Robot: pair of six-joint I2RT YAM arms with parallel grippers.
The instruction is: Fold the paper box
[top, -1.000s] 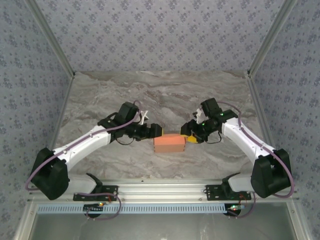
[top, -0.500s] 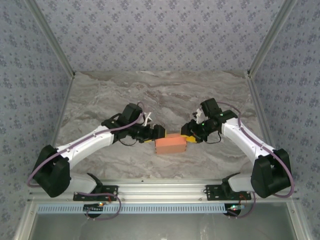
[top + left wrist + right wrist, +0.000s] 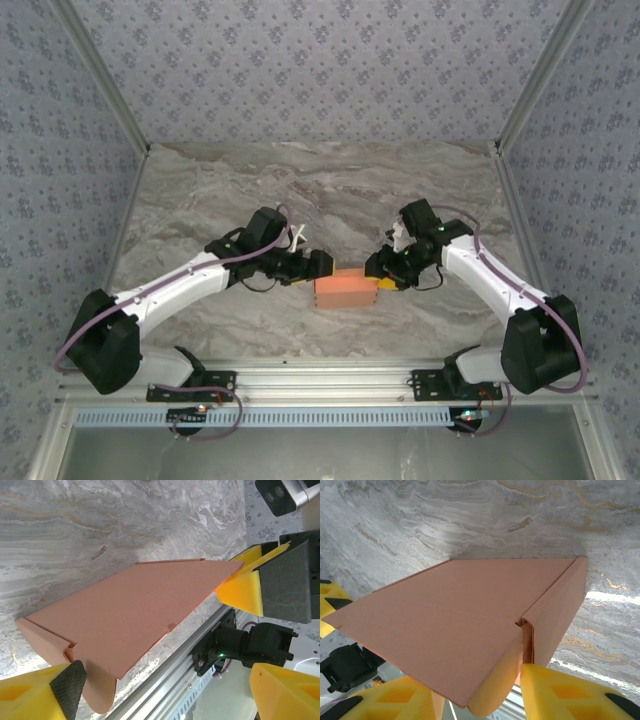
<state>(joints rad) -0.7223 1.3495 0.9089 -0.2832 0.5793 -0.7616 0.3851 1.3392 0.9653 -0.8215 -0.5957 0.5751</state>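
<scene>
Your left pincer (image 3: 318, 267) gapes at the 9 o'clock end of the paper box (image 3: 345, 292); right pincer (image 3: 384, 277) straddles its 3 o'clock end, grip impossible to tell; the long axis runs between them

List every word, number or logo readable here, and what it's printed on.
None readable. The paper box is plain orange card, with no print on the faces seen from either wrist. The marbled table and patterned walls carry no lettering.
</scene>
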